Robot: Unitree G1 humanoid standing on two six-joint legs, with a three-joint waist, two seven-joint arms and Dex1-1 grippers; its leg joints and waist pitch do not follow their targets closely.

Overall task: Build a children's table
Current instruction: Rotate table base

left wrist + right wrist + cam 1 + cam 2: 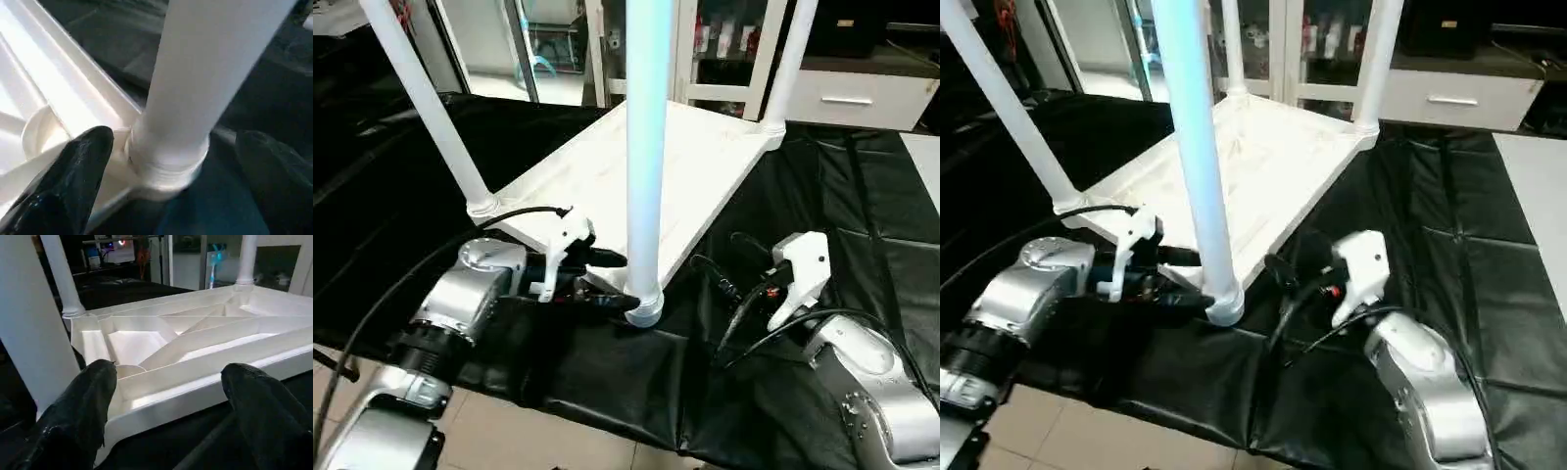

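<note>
The left silver forearm reaches in from the lower left of the head view, its left gripper lying nearly level with black fingers spread wide on either side of the base of the nearest leg, gripping nothing; one finger lies against the top's rim beside the socket. The right silver forearm rises from the lower right, its right gripper aimed at the long near edge of the top, jaws wide apart and empty, short of the plastic. The white plastic rectangular table top lies upside down in the middle of the frame on the black-draped work table, its long axis running from lower left to upper right, X-shaped ribs facing up. Smooth round white tube legs stand upright in the rounded corner sockets, flared ends seated down.
</note>
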